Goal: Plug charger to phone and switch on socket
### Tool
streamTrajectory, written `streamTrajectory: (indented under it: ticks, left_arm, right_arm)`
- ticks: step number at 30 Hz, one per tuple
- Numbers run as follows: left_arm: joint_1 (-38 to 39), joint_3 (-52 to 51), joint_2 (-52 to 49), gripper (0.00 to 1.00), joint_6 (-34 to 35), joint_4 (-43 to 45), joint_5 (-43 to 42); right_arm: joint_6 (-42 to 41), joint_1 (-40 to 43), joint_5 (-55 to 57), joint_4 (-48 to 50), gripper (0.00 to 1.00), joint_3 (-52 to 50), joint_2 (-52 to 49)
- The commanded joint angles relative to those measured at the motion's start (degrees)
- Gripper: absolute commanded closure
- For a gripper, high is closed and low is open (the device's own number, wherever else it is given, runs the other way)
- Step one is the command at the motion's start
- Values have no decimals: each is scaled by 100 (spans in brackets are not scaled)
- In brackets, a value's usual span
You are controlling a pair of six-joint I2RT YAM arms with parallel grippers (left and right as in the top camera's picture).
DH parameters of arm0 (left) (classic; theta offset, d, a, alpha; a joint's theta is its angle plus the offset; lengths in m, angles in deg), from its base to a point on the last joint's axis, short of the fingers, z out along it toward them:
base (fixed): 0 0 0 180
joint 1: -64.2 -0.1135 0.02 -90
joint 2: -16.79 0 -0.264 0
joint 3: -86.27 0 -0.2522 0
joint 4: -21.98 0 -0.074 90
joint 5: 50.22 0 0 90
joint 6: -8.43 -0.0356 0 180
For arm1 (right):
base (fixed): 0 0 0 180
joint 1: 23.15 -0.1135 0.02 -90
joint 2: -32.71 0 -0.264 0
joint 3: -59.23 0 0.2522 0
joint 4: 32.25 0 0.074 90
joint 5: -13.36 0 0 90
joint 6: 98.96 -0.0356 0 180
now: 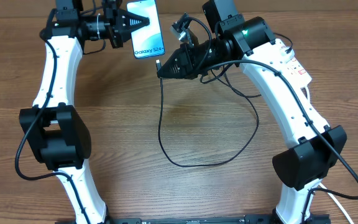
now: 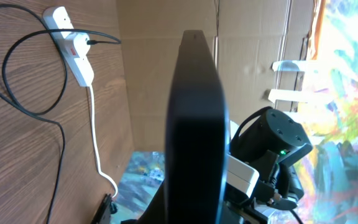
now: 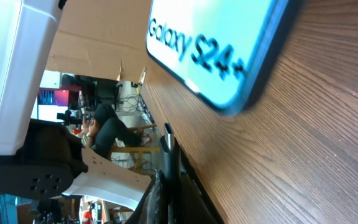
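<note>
- Left claw (image 1: 140,23) pinched on phone (image 1: 149,38) at its side.
- Right claw (image 1: 161,68) pinched on charger (image 1: 160,118) near tip, beside phone's lettered end.
- Charger slack loops across worktop (image 1: 197,193).

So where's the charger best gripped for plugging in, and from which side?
Right behind its connector tip, pinching the charger from the right side, where the right hand is shut on it. It hangs limp, so only a hold near the tip can aim it at the phone.
</note>
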State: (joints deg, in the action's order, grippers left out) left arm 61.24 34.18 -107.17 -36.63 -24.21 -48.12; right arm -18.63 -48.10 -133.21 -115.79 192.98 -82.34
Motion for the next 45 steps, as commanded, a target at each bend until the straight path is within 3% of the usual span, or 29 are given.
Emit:
streamTrajectory:
  ticks: [1, 4, 32, 38, 45]
  left_arm:
    - [87, 151, 238, 96, 74, 125, -269]
    - [85, 151, 238, 96, 138, 146, -271]
    - [87, 151, 238, 96, 155, 144, -271]
    - [131, 151, 238, 96, 293, 144, -271]
    - [140, 151, 238, 96, 258, 190, -275]
  right_arm:
    - [-81, -11, -330, 79, 96, -2, -227]
    - [-81, -11, -758, 258, 96, -2, -334]
    - [-131, 214, -785, 439, 96, -2, -361]
    - [-774, 4, -758, 1106, 96, -2, -361]
    - [-839, 9, -761, 1261, 96, -2, -361]
